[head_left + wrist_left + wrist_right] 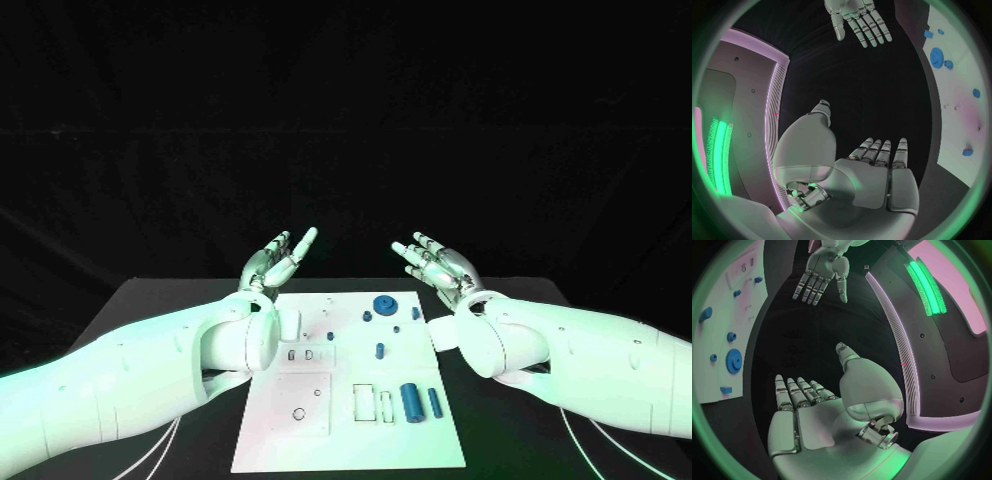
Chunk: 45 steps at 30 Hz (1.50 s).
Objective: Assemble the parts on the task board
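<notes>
Both hands empty, fingers spread: left hand point(278, 256) and right hand point(434, 264) hover above the far end of the task board point(274, 435) on the bench point(159, 300). Blue parts, including the gear point(385, 304), lie untouched. Judgement: lower one hand first, pick a loose part cleanly.
</notes>
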Available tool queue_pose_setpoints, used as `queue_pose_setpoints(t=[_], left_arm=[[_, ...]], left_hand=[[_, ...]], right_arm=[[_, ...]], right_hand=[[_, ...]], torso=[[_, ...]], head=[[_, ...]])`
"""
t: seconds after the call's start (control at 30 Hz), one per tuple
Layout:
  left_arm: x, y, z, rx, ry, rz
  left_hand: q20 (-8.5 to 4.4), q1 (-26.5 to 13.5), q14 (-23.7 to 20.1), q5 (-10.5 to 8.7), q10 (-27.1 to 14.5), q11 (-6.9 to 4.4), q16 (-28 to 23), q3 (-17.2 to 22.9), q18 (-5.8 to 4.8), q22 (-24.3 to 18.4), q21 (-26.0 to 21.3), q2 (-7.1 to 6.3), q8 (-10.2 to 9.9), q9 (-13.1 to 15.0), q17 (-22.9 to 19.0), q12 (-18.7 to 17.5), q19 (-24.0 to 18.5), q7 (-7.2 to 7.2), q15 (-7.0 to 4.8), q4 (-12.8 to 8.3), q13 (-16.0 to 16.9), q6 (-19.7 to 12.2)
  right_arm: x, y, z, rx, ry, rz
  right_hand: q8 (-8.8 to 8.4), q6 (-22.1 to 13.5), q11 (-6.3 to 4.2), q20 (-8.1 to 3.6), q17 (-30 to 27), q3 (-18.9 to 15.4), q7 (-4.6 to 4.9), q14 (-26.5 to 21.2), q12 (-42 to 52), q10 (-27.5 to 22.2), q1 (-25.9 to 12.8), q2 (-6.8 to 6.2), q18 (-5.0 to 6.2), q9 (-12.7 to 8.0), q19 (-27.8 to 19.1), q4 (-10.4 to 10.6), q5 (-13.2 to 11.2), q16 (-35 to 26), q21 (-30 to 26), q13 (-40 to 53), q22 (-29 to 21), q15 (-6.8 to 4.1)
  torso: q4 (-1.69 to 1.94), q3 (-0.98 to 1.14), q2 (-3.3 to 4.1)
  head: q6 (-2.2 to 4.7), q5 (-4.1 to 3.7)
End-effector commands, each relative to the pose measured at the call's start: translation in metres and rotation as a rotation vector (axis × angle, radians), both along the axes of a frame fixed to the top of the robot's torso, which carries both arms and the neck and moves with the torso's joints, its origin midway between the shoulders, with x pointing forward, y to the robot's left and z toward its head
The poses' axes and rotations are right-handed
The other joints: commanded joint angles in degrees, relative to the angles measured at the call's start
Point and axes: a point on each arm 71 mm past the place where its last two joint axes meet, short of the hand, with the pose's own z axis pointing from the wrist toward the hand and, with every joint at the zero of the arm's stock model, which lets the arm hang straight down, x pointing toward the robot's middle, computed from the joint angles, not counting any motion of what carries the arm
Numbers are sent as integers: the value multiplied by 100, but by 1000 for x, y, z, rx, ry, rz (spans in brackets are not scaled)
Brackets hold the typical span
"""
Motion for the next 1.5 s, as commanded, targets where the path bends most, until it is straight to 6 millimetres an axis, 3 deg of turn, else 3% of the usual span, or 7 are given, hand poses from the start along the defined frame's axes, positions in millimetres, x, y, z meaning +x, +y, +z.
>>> queue_pose_setpoints(t=[0.03,0.5,0.63,0.73,0.8,1.0,1.5], left_arm=[[0,-4,0,-22,18,-38],[-2,11,4,5,-28,-54],[-4,20,9,9,-45,-44],[-4,25,14,6,-53,-50],[-5,29,18,1,-58,-59],[-9,37,30,-15,-72,-93],[-34,48,62,-57,-94,-221]], left_hand=[[44,104,-6,23,6,52,29,29,78,8,34,14,20,7,6,18,4,112,42,38,9,27],[158,354,305,4,365,301,91,135,226,22,66,45,80,51,55,83,-1,349,177,36,60,354],[231,848,1427,-34,1522,597,380,190,440,191,367,110,331,191,209,366,670,614,425,23,207,1337],[239,1123,2736,-59,2898,801,696,286,244,494,975,303,555,295,335,678,1981,717,587,8,325,2248],[226,1336,3899,-73,4017,741,956,327,230,684,1429,405,702,353,427,899,2947,756,501,-21,380,2921],[208,1705,4621,-82,4702,583,1001,292,426,718,1673,504,879,400,410,894,3457,675,316,-89,321,4074],[71,2062,5597,-87,5457,383,965,60,575,785,2078,594,787,304,528,692,4208,513,66,-235,322,4690]], right_arm=[[-1,12,-2,-18,38,189],[6,-3,13,-231,-143,228],[9,-4,18,-286,-205,242],[11,-5,24,-333,-253,248],[13,-6,28,-372,-287,252],[19,-12,39,-492,-365,267],[24,-3,63,-1006,-486,375]], right_hand=[[34,94,103,93,16,65,958,55,33,54,293,21,70,15,32,-26,88,28,53,14,18,90],[126,588,159,98,73,221,983,575,118,619,751,-4,84,82,135,-395,33,106,172,75,75,164],[296,1341,150,98,162,312,981,1532,300,1579,976,-42,108,175,471,-568,13,289,358,162,172,134],[437,2000,84,88,224,361,964,2409,501,2593,1129,-84,194,242,853,-686,-31,463,557,237,274,43],[610,2788,5,81,292,401,933,3428,720,3655,1264,-127,314,319,1757,-788,-102,676,1007,303,507,-74],[846,4381,-236,59,300,572,762,4603,820,4634,1560,-235,582,384,2795,-1051,-190,879,1613,269,759,-349],[653,5436,-741,-473,435,1234,335,6581,543,6181,1420,-690,638,324,4180,-1441,-35,967,2399,306,1042,-965]], torso=[[-1,0,0],[7,-1,36],[11,-13,88],[10,-16,145],[18,-20,198],[79,-27,354],[221,-60,900]], head=[[0,1],[-78,-9],[-90,-29],[-73,-43],[-64,-58],[-38,-97],[68,-250]])
